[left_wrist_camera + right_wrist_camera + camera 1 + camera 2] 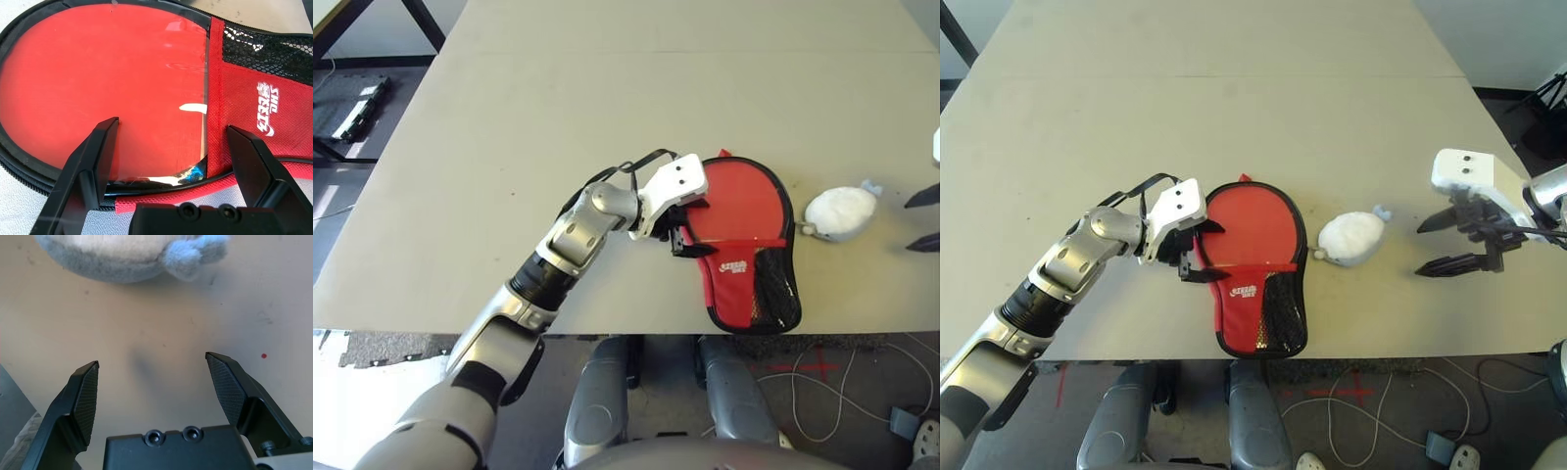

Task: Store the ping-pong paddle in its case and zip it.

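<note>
The case (1255, 269) is laid flat near the table's front edge, a paddle-shaped red fabric pouch edged with black piping. Its round part is covered by a glossy, clear-looking panel through which a smooth red surface is seen; whether that is the ping-pong paddle's rubber face cannot be told. The narrower end, toward the table's edge, is faced with coarse black mesh (1283, 308) beside a red cloth strip carrying a small white logo (1246, 291). A black zipper track is seen running round the rim in the left wrist view.

The left gripper (1200, 253) is set at the case's left rim, its two black wedge-shaped fingers spread wide over the edge of the round part, nothing being clasped between them. A white housing is carried above the fingers, on a silver forearm.

Just right of the case, apart from it, a soft white fuzzy wad (1351, 238) with a small pale-blue nub is seen on the matte beige table (1234, 117).

Further right, the right gripper (1439, 245) is held above the tabletop, its textured black fingers parted and empty.
</note>
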{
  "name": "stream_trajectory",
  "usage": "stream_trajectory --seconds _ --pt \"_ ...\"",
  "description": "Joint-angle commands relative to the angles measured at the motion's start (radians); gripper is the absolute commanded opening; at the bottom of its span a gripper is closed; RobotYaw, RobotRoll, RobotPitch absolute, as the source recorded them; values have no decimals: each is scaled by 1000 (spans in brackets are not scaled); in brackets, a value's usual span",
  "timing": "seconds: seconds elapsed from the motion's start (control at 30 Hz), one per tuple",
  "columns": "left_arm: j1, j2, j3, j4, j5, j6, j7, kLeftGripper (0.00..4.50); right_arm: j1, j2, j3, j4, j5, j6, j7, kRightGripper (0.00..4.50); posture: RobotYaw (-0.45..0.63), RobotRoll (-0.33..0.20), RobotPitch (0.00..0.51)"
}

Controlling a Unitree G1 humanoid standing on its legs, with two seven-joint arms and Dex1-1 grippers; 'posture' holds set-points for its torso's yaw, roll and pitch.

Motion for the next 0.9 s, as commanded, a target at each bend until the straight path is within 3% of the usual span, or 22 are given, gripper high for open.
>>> stream_trajectory --seconds 0.03,0.13,0.3,0.57,0.9 --pt "44 7 -58 70 38 42 -2 4500 -67 59 -96 87 -5 -126 8 4471 -75 0 275" --pt "44 6 -56 70 40 43 -5 4500 -107 101 -127 130 4 -186 8 4471 -75 0 277" --pt "44 6 -55 67 41 47 -8 4500 -172 160 -154 167 57 -123 8 4471 -75 0 282" --pt "43 4 -58 68 42 49 -14 4500 -161 222 -59 194 84 -101 8 4471 -83 0 286" --pt "46 6 -57 56 41 59 -16 4500 -128 303 46 279 -20 -156 8 4471 -68 0 298"
